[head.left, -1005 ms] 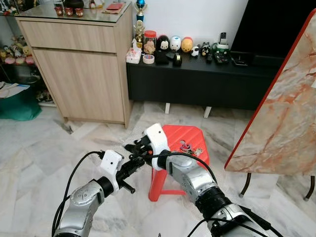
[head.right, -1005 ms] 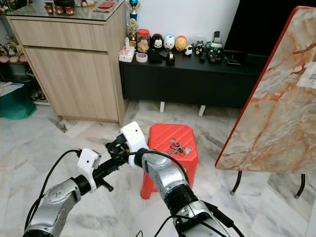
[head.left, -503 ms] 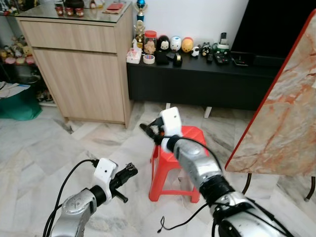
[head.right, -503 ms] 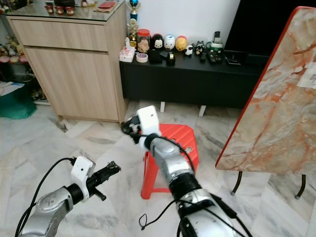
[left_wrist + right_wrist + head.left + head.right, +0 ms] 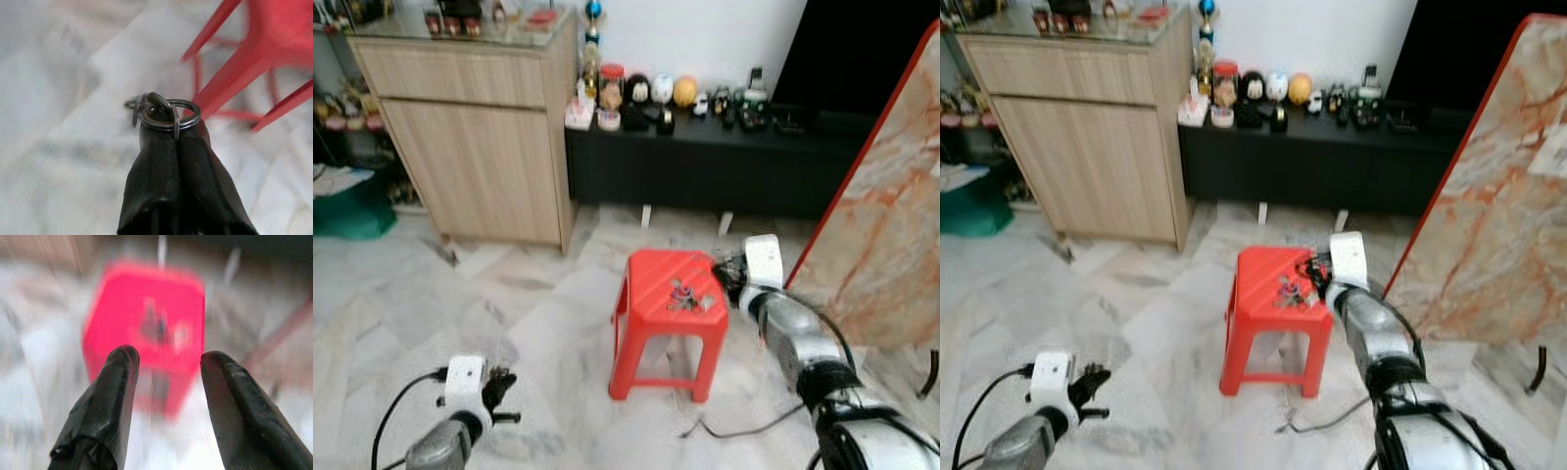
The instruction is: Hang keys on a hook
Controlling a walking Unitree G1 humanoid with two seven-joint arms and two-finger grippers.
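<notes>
Low at the left, over the pale marble floor (image 5: 538, 323), the left pincer (image 5: 171, 128) is pressed together on a thin metal split ring (image 5: 170, 114), the loop standing proud of its black tips with a second, smaller ring hanging blurred beside it. In the middle of the room stands the red plastic stool (image 5: 668, 328), and on its ribbed seat lies the small bunch of metal keys (image 5: 684, 294). Just beside the stool's right edge, the right pincer (image 5: 166, 364) draws back with its two black fingers spread apart and nothing between them, pointed at the seat and the keys.

The step in hand looks like the right arm drawing back, leaving the keys on the seat. To pick them up well, the right arm probably needs to drop the spread fingers squarely over the bunch, straddle the ring rather than a loose key blade, and close only once both tips touch the seat, since a flat bunch on ribbed plastic may slide away under a one-sided push. The frames are blurred, so any such reach is best settled before closing. No hook can be made out here.

Behind, a light wooden cabinet (image 5: 480, 147) and a low black surface (image 5: 705, 166) carry figurines and jars; any labels on them are too small and blurred to read, and no brand or writing is legible anywhere
</notes>
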